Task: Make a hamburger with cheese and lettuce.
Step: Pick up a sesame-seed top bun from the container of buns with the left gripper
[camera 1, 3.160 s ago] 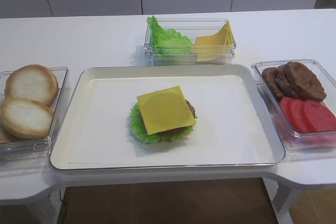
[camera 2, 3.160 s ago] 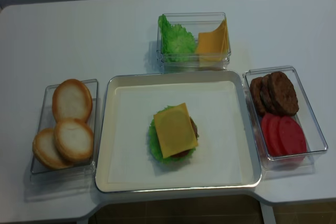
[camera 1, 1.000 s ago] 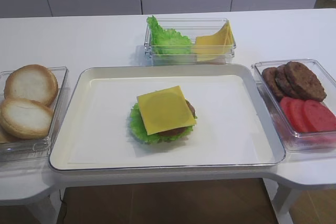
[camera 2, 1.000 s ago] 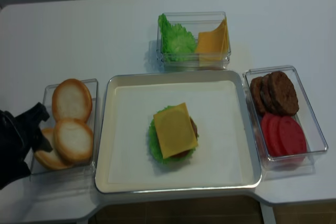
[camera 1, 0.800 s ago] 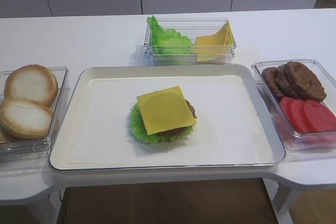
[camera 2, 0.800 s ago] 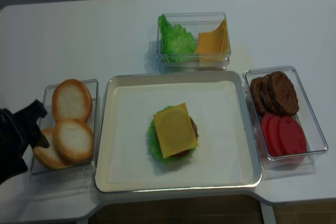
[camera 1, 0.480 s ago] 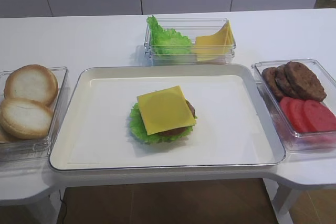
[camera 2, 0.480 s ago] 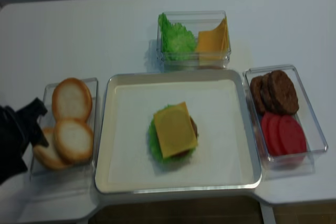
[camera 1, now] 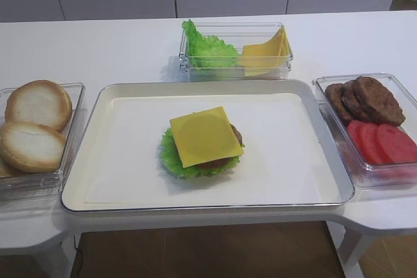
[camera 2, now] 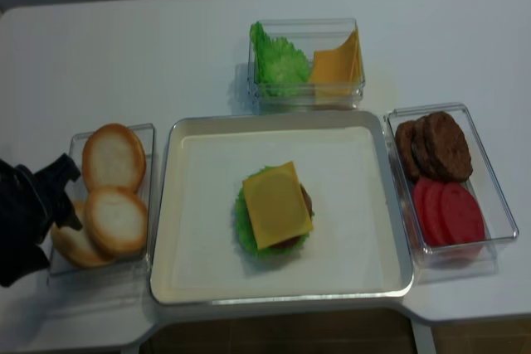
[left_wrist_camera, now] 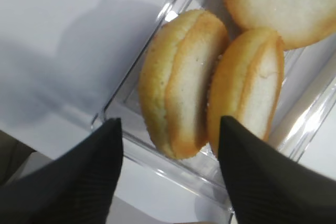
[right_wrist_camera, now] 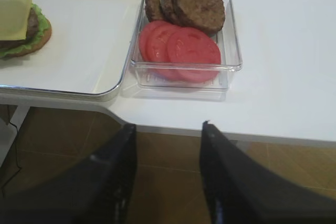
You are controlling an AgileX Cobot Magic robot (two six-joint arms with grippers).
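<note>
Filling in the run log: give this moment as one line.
stage: bun top pending | left gripper: open over buns | right gripper: open, idle | cheese atop stack on tray

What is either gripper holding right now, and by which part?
Nothing is held. The left gripper hangs open over the bun halves in their box, touching none. The right gripper is open and empty, off the table's edge.

Hamburger point(camera 1: 202, 142) sits near the middle of the tray point(camera 1: 287, 187), unfinished: no bun top on it. From my right wrist view a thin golden-brown bun base shows under the lettuce. Lettuce point(camera 1: 171, 155) lies flat, bright green and ruffled, its frill showing mostly at the left and front. A brown patty rests on it, visible at the right and front. Cheese point(camera 1: 205, 135), a smooth yellow square, lies flat on top, overhanging the patty, corners turned slightly off the tray's edges.
</note>
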